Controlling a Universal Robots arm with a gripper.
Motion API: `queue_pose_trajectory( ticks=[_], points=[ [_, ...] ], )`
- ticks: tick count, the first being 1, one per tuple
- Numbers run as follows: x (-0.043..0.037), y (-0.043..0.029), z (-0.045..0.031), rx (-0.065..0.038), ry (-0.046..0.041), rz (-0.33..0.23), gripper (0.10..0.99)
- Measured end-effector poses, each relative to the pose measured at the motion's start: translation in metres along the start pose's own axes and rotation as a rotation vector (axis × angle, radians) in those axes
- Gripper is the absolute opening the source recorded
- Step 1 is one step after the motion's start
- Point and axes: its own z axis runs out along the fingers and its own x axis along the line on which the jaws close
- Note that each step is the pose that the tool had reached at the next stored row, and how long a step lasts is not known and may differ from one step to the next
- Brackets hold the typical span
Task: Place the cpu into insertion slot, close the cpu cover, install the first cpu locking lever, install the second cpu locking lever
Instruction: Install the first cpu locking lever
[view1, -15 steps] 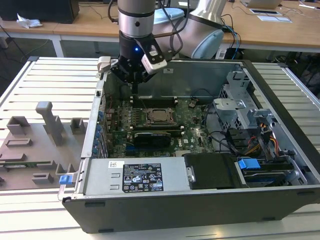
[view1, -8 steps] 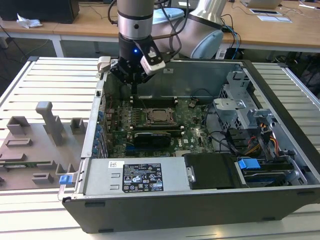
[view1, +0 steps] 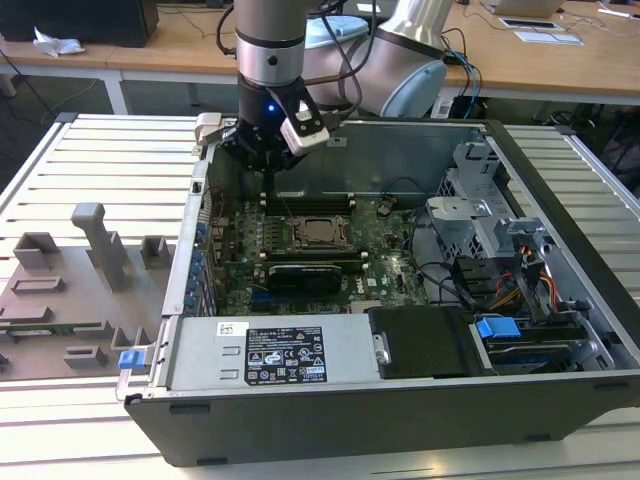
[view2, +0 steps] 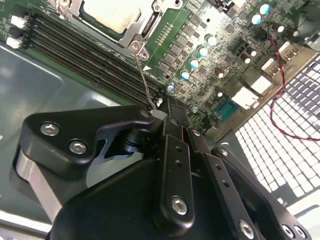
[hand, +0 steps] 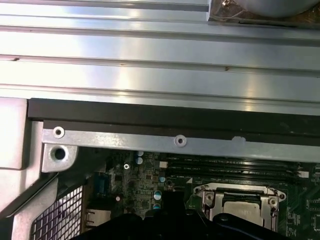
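So the gripper (view2: 159, 114) had its fingers pinched together on the tip of a thin locking lever (view2: 144, 80), which ran from the fingertips out to the socket corner. Just beyond that, the cpu (view2: 107, 15) sat in the insertion slot (view2: 98, 25), with the cpu cover (view2: 142, 27) down around it. Memory slots (view2: 90, 60) lay between tool and socket.

Exterior view above case (view1: 400, 410); wrist views close (insertion slot (hand: 235, 189) shared)
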Motion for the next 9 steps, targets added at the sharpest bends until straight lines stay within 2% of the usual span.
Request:
queue_pose_trajectory(
  ticks=[2, 9],
  points=[
    [-0.0002, -0.0002, 0.0038, 0.0, 0.0, 0.0, 0.106],
    [-0.0006, -0.0004, 0.007, 0.0, 0.0002, 0.0, 0.106]
  ],
)
